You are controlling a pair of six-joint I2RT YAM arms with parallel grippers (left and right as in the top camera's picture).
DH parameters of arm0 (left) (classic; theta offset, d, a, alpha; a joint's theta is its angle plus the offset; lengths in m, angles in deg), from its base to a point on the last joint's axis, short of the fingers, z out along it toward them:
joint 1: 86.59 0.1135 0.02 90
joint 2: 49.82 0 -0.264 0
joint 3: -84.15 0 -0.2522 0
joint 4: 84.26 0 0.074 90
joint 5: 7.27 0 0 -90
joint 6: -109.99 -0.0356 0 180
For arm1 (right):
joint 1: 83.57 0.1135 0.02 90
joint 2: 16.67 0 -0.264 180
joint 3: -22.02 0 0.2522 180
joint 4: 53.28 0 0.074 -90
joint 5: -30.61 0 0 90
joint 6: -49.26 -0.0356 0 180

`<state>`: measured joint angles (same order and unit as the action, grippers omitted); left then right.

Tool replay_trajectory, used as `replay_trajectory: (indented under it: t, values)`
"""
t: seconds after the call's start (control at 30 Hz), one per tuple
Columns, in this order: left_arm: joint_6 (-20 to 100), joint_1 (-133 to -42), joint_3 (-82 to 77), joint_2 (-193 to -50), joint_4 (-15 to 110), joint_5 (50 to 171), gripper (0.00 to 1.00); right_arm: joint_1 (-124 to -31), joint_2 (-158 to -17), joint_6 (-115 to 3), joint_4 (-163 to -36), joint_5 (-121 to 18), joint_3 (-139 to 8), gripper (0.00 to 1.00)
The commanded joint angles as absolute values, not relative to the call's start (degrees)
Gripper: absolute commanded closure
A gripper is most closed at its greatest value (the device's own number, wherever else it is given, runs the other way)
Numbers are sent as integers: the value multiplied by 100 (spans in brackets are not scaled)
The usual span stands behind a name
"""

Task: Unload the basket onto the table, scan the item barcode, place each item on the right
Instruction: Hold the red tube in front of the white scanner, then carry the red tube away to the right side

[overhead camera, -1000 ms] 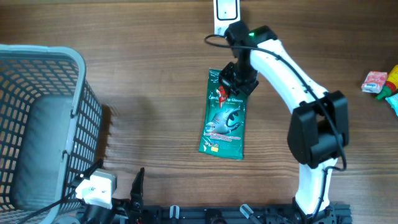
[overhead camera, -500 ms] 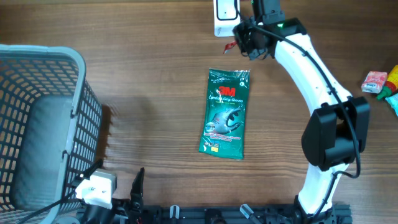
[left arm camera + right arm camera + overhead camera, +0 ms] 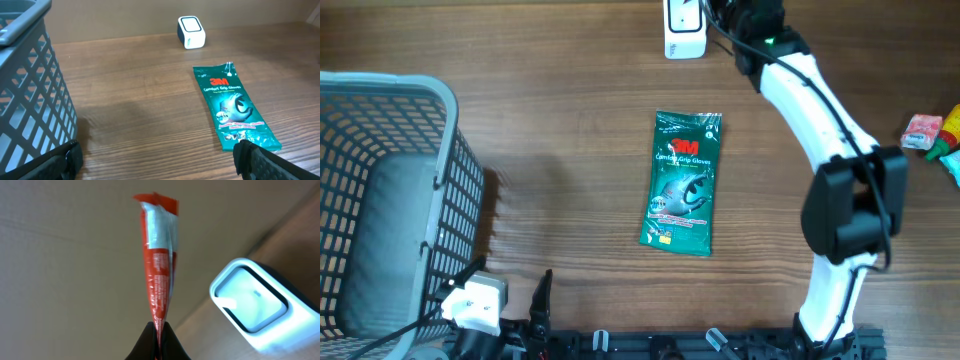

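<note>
The right gripper (image 3: 159, 332), jaws pinched tight on the thin red packet (image 3: 159, 260), has moved up just beside the white scanner (image 3: 250, 300), while the left gripper (image 3: 157, 162) stays wide open, well apart from it.

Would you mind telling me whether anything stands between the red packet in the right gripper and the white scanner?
Nothing visible does. In the right wrist view, the red packet, pinched at one end by the right gripper, is beside the white scanner with only open space between them.
</note>
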<state>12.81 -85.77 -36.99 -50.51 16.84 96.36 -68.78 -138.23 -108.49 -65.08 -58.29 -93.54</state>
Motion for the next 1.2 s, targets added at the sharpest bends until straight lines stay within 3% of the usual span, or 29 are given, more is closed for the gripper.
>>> replay_trajectory:
  t: [0.0, 0.23, 0.37, 0.43, 0.5, 0.67, 1.0, 1.17]
  values:
    - [1281, -8546, -3688, -5007, 1699, 9728, 0, -6931, -14712, -10521, -5555, -5676, -9360, 96]
    - [1281, -8546, -3688, -5007, 1699, 9728, 0, -6948, -15904, -10683, -3313, -6272, -9369, 96]
    - [1281, -8546, -3688, -5007, 1699, 9728, 0, -6968, -16028, -10742, -3321, -6301, -9371, 96]
    - [1281, -8546, -3688, -5007, 1699, 9728, 0, -6981, -16028, -10204, -3315, -6272, -9386, 95]
    - [1281, -8546, -3688, -5007, 1699, 9728, 0, -7040, -16011, -9459, -3321, -5816, -9487, 96]
    - [1281, -8546, -3688, -5007, 1699, 9728, 0, -7346, -15643, -9468, -3352, -4928, -9520, 95]
    - [1281, -8546, -3688, -5007, 1699, 9728, 0, -9862, -14627, -9465, -7293, -5055, -9513, 95]
    - [1278, -8546, -3688, -5007, 1699, 9728, 0, -11005, -14743, -7855, -8908, -6301, -9493, 95]
